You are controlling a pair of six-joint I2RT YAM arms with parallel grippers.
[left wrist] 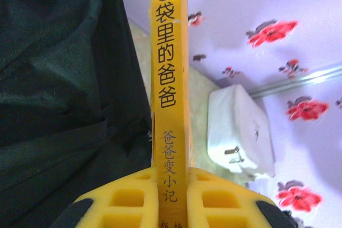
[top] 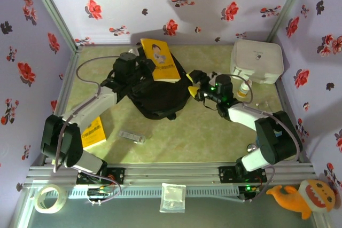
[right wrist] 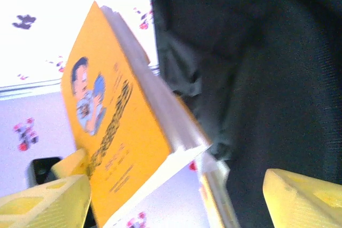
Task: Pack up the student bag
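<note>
**Top external.** The student bag [top: 155, 93], black and slumped, lies on the green counter [top: 187, 134] near its middle. My left hand [top: 140, 61] is clamped on a yellow book [top: 160, 60], which is held tilted over the bag's far edge. My right hand [top: 192, 85] sits just beside the bag's right side, fingers spread and holding nothing. A white hard case [top: 256, 61] stands in the far right corner. A second yellow book [top: 94, 132] lies flat at the near left, well apart from the bag.

**Left wrist.** The yellow book's spine [left wrist: 168, 78] runs up between my yellow fingers [left wrist: 128, 198], gripped on both sides. The bag's black fabric [left wrist: 59, 78] is on the left, below the book; the white case [left wrist: 238, 132] lies beyond on the right.

**Right wrist.** The book [right wrist: 112, 148] is seen cover-up and tilted, its page edge toward the bag [right wrist: 267, 78]. This view is blurred, so the book's corner only seems to rest against the fabric. My right hand [right wrist: 171, 201] stands wide open, one fingertip [right wrist: 43, 204] at each lower corner.
</note>
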